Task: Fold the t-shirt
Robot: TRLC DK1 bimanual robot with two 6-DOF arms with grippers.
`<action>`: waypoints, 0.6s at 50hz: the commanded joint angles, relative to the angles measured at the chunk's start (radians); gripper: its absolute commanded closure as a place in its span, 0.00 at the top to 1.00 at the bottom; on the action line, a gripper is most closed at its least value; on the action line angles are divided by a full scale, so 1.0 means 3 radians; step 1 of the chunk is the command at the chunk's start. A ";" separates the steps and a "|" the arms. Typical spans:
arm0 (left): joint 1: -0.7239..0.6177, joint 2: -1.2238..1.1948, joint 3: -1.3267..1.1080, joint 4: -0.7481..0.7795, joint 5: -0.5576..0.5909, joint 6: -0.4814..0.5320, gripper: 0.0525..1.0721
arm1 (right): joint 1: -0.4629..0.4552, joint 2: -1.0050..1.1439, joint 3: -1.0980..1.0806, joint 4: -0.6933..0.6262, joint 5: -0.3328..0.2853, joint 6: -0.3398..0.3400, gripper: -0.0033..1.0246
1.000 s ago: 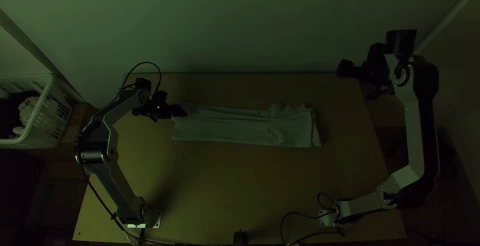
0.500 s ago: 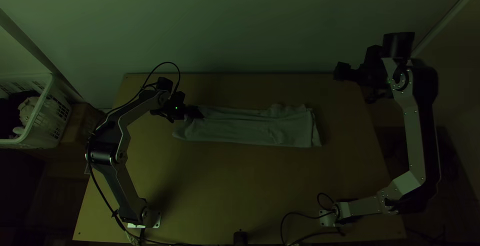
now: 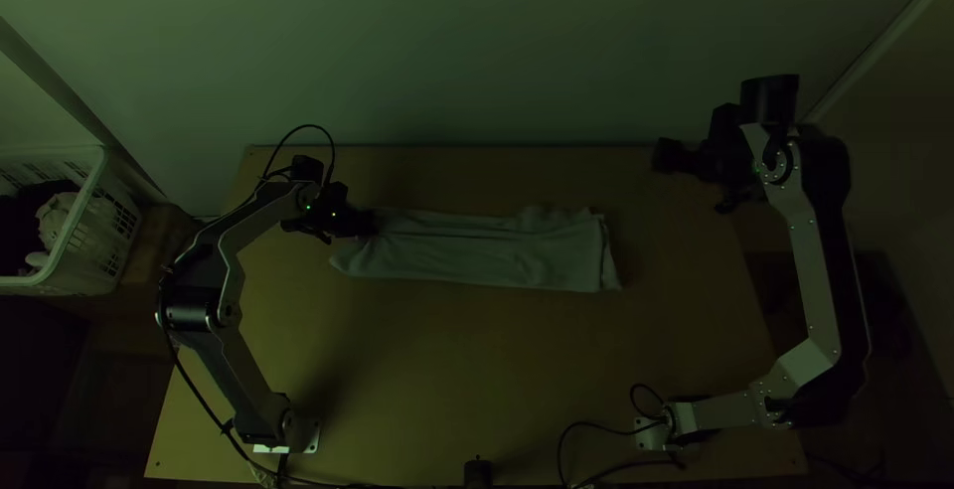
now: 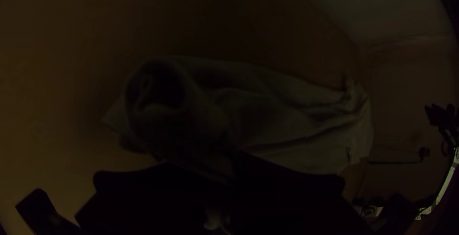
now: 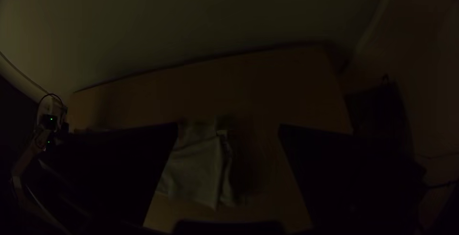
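The t-shirt (image 3: 477,250) lies on the table as a long folded strip, its left end slightly bunched. At that end's far corner is my left gripper (image 3: 366,222). In the left wrist view, the left gripper (image 4: 233,161) is shut on the t-shirt (image 4: 287,120), and the cloth bulges into an open fold beside the fingers. Beyond the shirt's right end, to the far right, my right gripper (image 3: 668,156) is held above the table. The right wrist view has the right gripper (image 5: 229,132) open, with the t-shirt (image 5: 196,168) partly behind one finger.
A white basket (image 3: 94,221) with cloth in it stands off the table's left side. A wall (image 3: 477,52) runs along the table's far edge. Bare tabletop (image 3: 477,370) lies between the shirt and the arms' bases, where cables run.
My left gripper first went right over the shirt's left end, then back left, and the whole shirt slid left with it. The right gripper has shifted a little left and nearer.
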 commanded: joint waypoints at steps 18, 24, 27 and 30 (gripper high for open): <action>0.1048 -0.0126 0.0514 -0.0858 -0.0332 0.0778 0.03 | 0.0070 -0.0234 -0.0488 0.0324 0.0026 0.0159 0.94; 0.1155 -0.0192 0.0703 -0.1068 -0.0399 0.0840 0.03 | 0.0095 -0.0240 -0.0539 0.0370 0.0026 0.0174 0.94; 0.1160 -0.0264 0.0759 -0.1145 -0.0434 0.0840 0.03 | 0.0106 -0.0245 -0.0560 0.0401 0.0026 0.0180 0.94; 0.1140 -0.0351 0.0820 -0.1237 -0.0496 0.0840 0.02 | 0.0111 -0.0250 -0.0580 0.0406 0.0026 0.0180 0.94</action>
